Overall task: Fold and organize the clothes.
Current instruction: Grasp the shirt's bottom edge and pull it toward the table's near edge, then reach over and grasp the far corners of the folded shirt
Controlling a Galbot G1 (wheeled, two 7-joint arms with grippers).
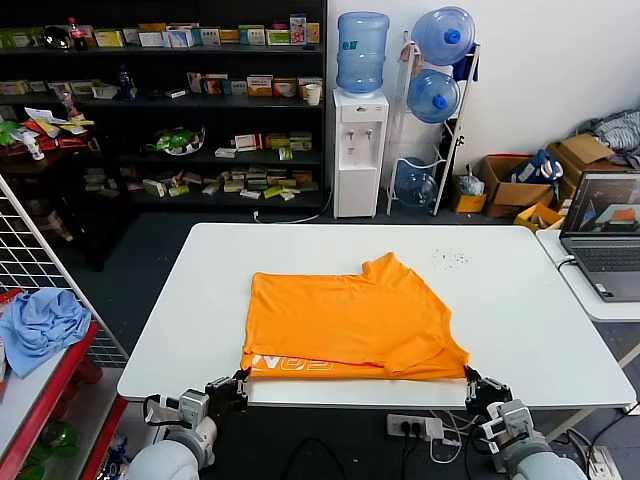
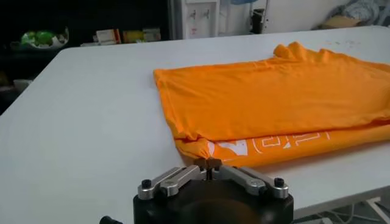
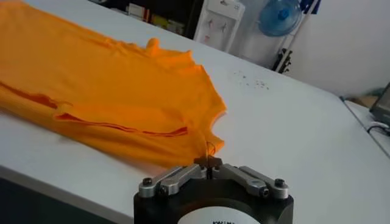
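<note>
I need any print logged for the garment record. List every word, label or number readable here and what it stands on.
Orange T-shirt: white block lettering along the near edge, half covered by the fold; no whole word reads.
Boxes on the shelves: labels too small to read.
Laptop: screen content too small to read.
Nothing else bears readable text.

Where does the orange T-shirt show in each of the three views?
Head view: orange T-shirt at the middle of the white table.
Left wrist view: filling the right half, white lettering on its lower layer.
Right wrist view: across the upper left.
Shared landmark: the water dispenser.
</note>
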